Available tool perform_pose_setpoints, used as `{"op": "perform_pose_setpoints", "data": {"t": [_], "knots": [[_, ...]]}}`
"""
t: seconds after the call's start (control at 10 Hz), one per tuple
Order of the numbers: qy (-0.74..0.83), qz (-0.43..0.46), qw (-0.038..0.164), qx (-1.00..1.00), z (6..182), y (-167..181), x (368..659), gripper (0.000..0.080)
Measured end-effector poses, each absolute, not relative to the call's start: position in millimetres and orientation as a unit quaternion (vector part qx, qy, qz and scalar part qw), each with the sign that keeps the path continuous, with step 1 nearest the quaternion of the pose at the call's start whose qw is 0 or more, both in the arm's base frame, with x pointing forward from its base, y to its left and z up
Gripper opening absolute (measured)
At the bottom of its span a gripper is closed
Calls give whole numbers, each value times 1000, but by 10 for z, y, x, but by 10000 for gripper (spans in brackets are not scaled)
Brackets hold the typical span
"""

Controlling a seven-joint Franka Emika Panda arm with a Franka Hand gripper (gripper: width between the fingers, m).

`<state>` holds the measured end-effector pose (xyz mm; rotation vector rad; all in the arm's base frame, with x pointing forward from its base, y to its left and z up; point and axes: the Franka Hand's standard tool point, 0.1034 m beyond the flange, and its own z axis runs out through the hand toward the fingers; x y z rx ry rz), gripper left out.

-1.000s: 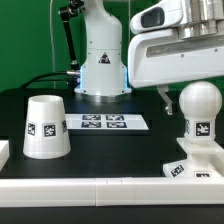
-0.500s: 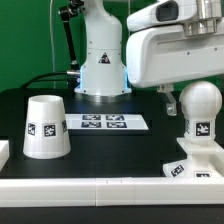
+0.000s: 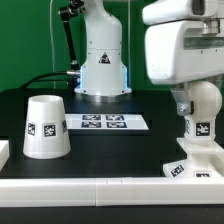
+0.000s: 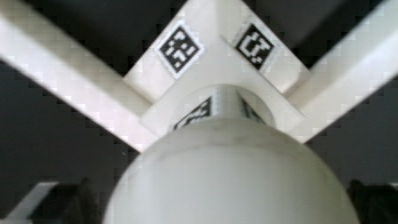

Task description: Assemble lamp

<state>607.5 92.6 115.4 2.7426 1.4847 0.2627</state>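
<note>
The white bulb stands upright on the flat square base at the front of the exterior view's right. My gripper is right over the bulb, with the big white hand just above its round head. In the wrist view the bulb's head fills the middle, the tagged base lies beyond it, and the dark fingers stand apart on either side, open and clear of the bulb. The tapered shade stands mouth down at the exterior view's left, far from the gripper.
The marker board lies flat in the middle of the black table. The arm's own white pedestal stands behind it. A white raised rail runs along the front edge, and the base sits in its right corner.
My hand has turned in place. It is still just above the bulb's head. The bulb, base and shade have not moved.
</note>
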Motion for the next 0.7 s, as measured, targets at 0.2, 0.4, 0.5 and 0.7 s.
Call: {"op": "perform_pose_setpoints", "data": {"t": [0.2,0.4,0.5,0.7], "knots": [[573,72,31,816,1179,930,6118,699],[633,63,46,770,1178,982,6120,699],[669,58,55,739,1177,1015,6134,699],[697,52,61,712,1160,1015,6127,699]]}}
